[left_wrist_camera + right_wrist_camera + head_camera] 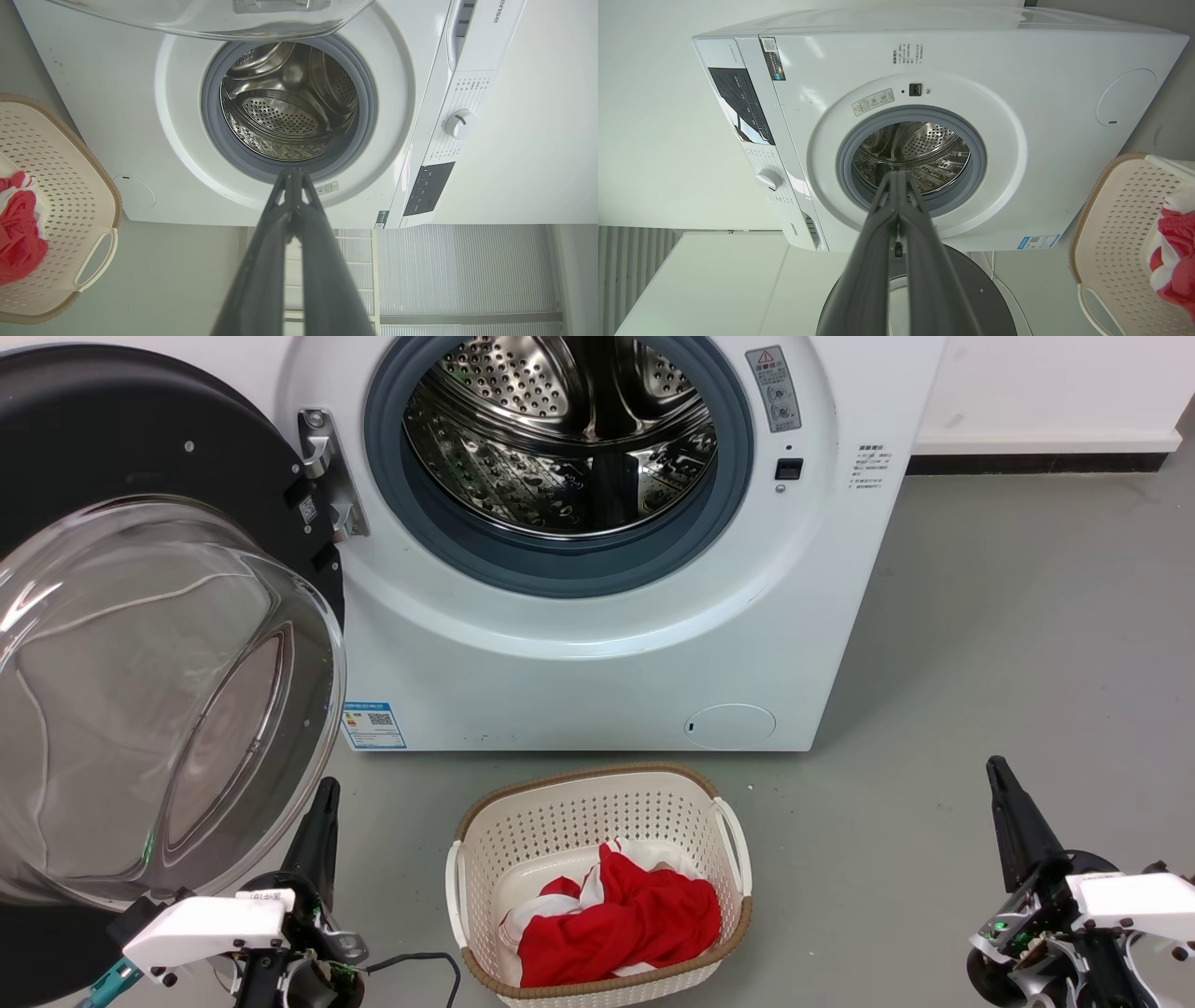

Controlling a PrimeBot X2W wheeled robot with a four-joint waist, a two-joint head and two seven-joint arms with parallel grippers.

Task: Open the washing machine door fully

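The large round black-framed washing machine door (168,644) with its bulging clear glass bowl hangs swung out at the left of the head view and takes up that side. The left gripper (329,786) sits just beside the bowl's lower rim, with little room between. The mouth of the perforated steel drum (560,439) stands unblocked. Below it a cream perforated plastic laundry basket (597,782) blocks the floor near the machine's front — the bare grey floor (980,644) to its right is free.

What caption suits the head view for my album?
Washing machine door swung wide, steel drum bared, laundry basket waiting between the shut left end effector and right end effector.
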